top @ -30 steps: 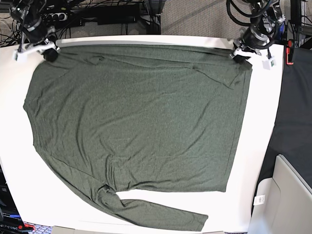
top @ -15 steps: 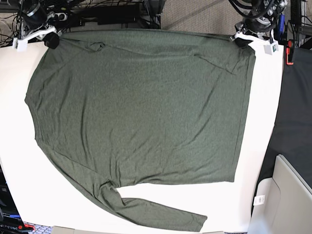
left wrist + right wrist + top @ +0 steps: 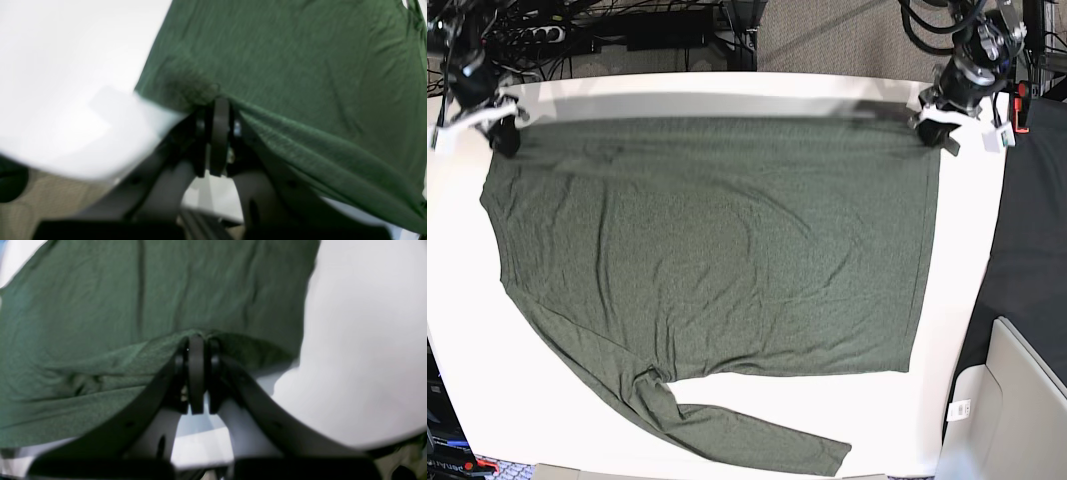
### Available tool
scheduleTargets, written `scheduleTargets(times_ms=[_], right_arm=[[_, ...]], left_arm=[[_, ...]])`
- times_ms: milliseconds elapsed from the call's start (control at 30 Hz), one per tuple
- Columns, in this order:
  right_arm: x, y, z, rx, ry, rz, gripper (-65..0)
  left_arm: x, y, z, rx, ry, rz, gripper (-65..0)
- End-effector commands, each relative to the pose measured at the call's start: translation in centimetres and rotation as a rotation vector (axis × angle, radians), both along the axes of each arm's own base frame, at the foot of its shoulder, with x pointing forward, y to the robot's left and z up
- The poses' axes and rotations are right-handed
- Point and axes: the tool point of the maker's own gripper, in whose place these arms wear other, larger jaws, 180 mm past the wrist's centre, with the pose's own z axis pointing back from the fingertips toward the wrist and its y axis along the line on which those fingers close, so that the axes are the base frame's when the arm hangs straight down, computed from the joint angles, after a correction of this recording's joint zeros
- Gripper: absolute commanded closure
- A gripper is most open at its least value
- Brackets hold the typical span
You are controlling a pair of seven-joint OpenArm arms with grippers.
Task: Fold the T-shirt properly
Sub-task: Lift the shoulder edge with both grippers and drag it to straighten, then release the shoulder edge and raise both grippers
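Left wrist view: left end effector [image 3: 215, 100] pressed together, pinching a bunched edge of the T-shirt [image 3: 300, 66]. Cloth pulls taut from the pinch toward the lower right of the frame, forming a raised ridge. The rest of the dark green knit spreads away across the upper frame with shallow wrinkles. White bench [image 3: 66, 66] lies to the left of the garment edge. Frame blurred, especially on the left side.

Right wrist view: right end effector [image 3: 196, 341] pressed together, pinching a fold of the T-shirt [image 3: 166, 290] at its near edge. Fabric gathers into soft folds to the left of the pinch. White bench [image 3: 367, 340] shows on the right, beyond the garment's side edge. Frame also soft with blur.

Base view: T-shirt [image 3: 717, 260] lies spread over the white bench [image 3: 967, 300], covering most of it. Right end effector [image 3: 502, 138] grips the far corner on the frame's left; left end effector [image 3: 935, 130] grips the far corner on the frame's right. Far edge runs stretched between the two grips, with a blurred grey band just beyond it. One long sleeve extends along the near edge of the bench toward the frame's lower middle. Diagonal wrinkles cross the body. Dark surface [image 3: 1032, 250] borders the bench on the frame's right.
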Motion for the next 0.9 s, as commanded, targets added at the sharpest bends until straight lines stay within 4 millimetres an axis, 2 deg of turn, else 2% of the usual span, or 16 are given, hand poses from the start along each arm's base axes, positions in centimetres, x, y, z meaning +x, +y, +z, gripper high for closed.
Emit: scheduleTargets(times_ms=[0, 100, 233, 433, 633, 867], right_arm=[[1.4, -0.6, 1.7, -0.044, -0.062, 0.001, -0.2], [3.6, -0.7, 2.3, -0.083, -0.08, 0.028, -0.2], [5.8, -1.2, 1.3, -0.057, -0.074, 0.023, -0.2], [8.6, -1.7, -0.5, 0.014, -0.059, -0.005, -0.2], [10.7, -1.5, -2.6, 0.112, -0.038, -0.026, -0.2], [12.2, -1.6, -3.3, 0.161, -0.07, -0.058, -0.3]], left_arm=[[1.7, 1.0, 1.6, 0.044, -0.071, 0.02, 0.0], [3.8, 0.9, 3.0, 0.038, -0.132, 0.019, 0.0], [6.0, 0.7, 3.4, 0.006, -0.153, 0.014, 0.0], [8.4, 1.0, 2.2, -0.054, -0.152, 0.039, 0.0], [10.2, 1.1, -0.1, -0.126, -0.113, 0.065, 0.0], [11.3, 1.6, -2.2, -0.163, -0.098, 0.114, 0.0]])
